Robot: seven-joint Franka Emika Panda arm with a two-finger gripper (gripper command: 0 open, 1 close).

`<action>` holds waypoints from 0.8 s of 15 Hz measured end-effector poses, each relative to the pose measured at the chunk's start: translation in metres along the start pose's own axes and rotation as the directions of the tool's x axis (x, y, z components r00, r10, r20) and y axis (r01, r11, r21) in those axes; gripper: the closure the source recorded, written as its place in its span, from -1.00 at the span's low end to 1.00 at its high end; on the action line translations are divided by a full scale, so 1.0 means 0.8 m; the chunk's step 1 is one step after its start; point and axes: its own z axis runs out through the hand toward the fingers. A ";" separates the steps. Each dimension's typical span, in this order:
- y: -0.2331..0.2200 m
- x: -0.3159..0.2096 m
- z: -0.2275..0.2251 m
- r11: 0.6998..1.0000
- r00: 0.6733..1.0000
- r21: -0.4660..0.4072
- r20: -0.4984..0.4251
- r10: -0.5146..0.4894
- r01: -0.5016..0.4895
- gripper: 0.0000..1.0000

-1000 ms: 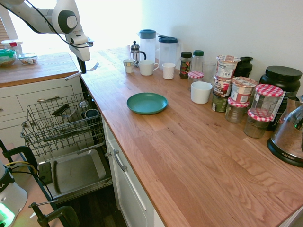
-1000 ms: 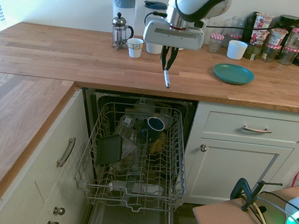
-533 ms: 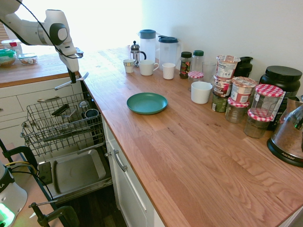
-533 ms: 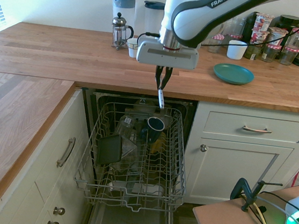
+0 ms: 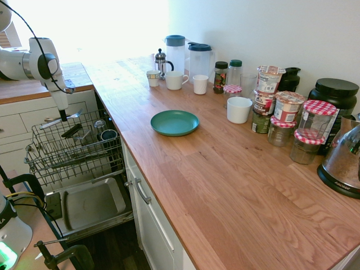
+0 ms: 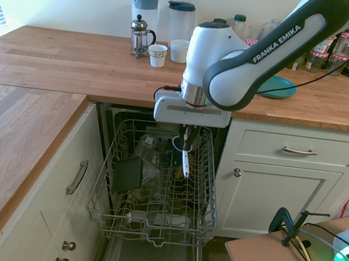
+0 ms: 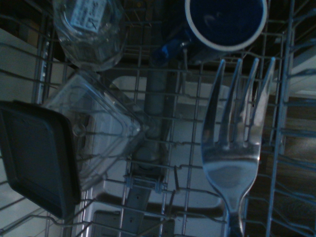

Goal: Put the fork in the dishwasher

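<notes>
**Fork held over the open rack**

The gripper [image 6: 187, 149] points straight down above the dishwasher [image 6: 155, 185], its fingers clamped on the fork [image 6: 185, 162]. In the first exterior view the fork [image 5: 61, 118] lies nearly level, just above the pulled-out wire rack [image 5: 67, 147]; whether it touches the wires cannot be told. In the wrist view, the fork's tines [image 7: 237, 113] sit near a dark blue mug [image 7: 227, 22]. A clear glass jar [image 7: 91, 29], a clear plastic container [image 7: 98, 133] and a dark square lid [image 7: 34, 153] lie in the rack. The drop-down door [image 5: 90, 205] is open. A teal plate [image 5: 174, 122] rests on the wooden counter [image 5: 225, 174].
</notes>
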 end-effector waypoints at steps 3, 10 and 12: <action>0.018 0.002 0.047 1.000 1.000 0.000 0.028 0.009 -0.009 1.00; 0.020 0.047 0.163 0.999 0.994 -0.013 0.101 0.033 -0.032 1.00; 0.012 0.055 0.187 0.999 0.992 -0.017 0.122 0.034 -0.033 -1.00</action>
